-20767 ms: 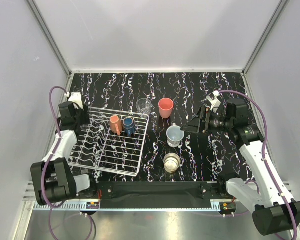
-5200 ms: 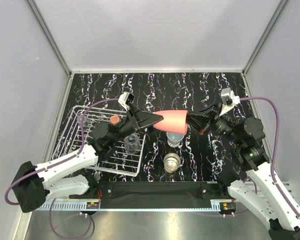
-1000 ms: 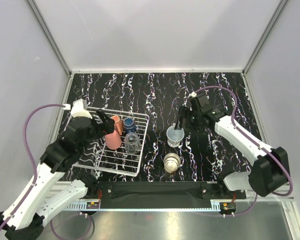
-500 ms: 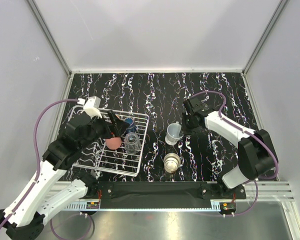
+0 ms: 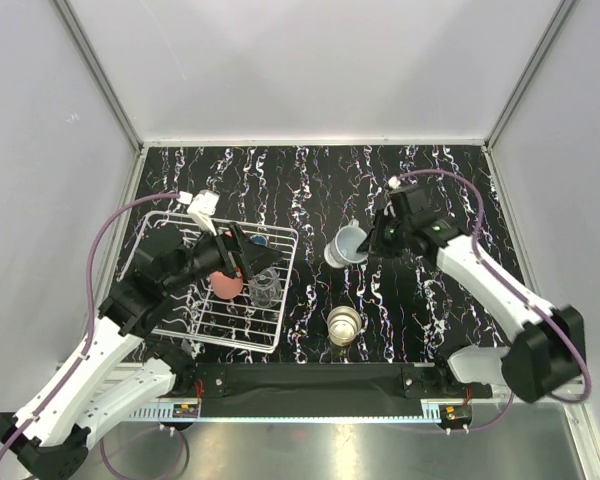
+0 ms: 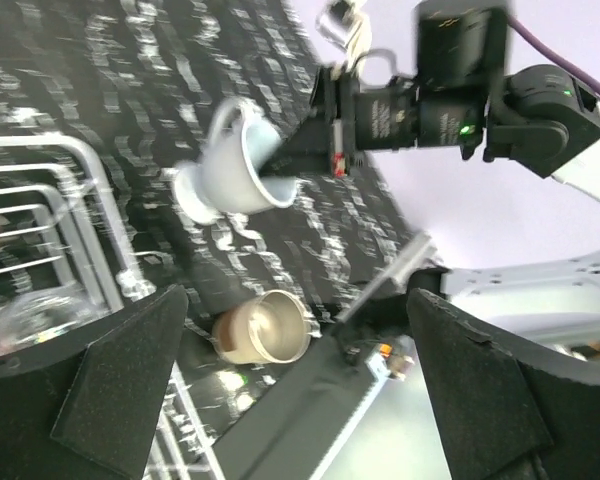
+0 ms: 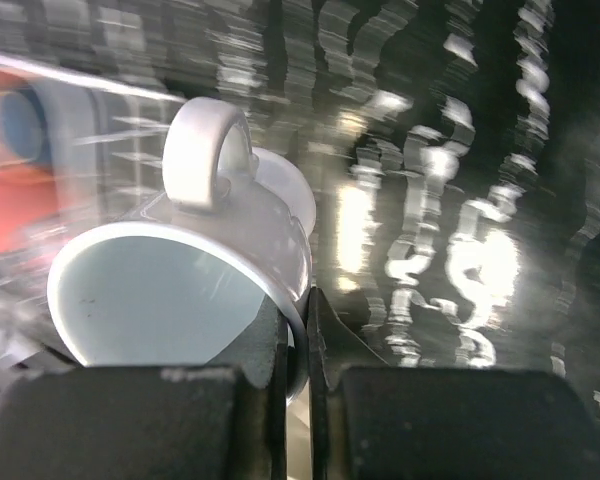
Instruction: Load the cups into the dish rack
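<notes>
Clearly the right claw (image 7: 298, 340) is clenched on the rim of the pale blue-white mug (image 5: 346, 246), held tilted above the middle of the counter (image 5: 310, 180), beside the dish rack (image 5: 205, 322) at the left edge. A rim pinch is thin, so the mug could swivel or slip in transit. The left claw (image 5: 248, 258), spread and empty, hovers over the rack; the two claws could clash there, or jostle the clear glass (image 5: 265, 290) standing inside.
</notes>
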Controlling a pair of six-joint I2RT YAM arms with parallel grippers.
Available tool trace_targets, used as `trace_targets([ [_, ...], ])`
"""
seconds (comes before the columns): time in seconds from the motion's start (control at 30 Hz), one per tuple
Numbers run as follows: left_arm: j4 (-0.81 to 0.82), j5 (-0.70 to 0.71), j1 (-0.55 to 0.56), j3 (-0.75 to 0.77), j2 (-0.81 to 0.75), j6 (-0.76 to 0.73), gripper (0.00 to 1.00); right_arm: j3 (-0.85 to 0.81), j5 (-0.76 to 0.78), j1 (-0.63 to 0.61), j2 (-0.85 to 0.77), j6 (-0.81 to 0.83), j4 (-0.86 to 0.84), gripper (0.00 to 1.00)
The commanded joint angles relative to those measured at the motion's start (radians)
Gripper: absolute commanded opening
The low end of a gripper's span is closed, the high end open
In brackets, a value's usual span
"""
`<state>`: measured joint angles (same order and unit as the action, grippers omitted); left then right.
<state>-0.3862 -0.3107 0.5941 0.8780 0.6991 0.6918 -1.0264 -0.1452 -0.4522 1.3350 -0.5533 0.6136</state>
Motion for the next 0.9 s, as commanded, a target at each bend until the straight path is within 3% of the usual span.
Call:
trace_targets([
  [0.0, 0.205, -0.142, -0.002, -0.023, 0.002, 0.09, 0.99, -0.069, -0.203, 0.017, -0.135, -0.01, -0.144, 0.0],
  [0.37, 0.515, -0.229, -0.002, -0.105, -0.015, 0.23, 0.99, -0.095, -0.62, 0.026, -0.278, -0.169, -0.417, 0.0],
  [0.87, 0.693, -0.281, 0.0, -0.143, 0.06, 0.374, 0.99, -0.054, -0.816, 0.027, -0.358, -0.286, -0.658, 0.0],
])
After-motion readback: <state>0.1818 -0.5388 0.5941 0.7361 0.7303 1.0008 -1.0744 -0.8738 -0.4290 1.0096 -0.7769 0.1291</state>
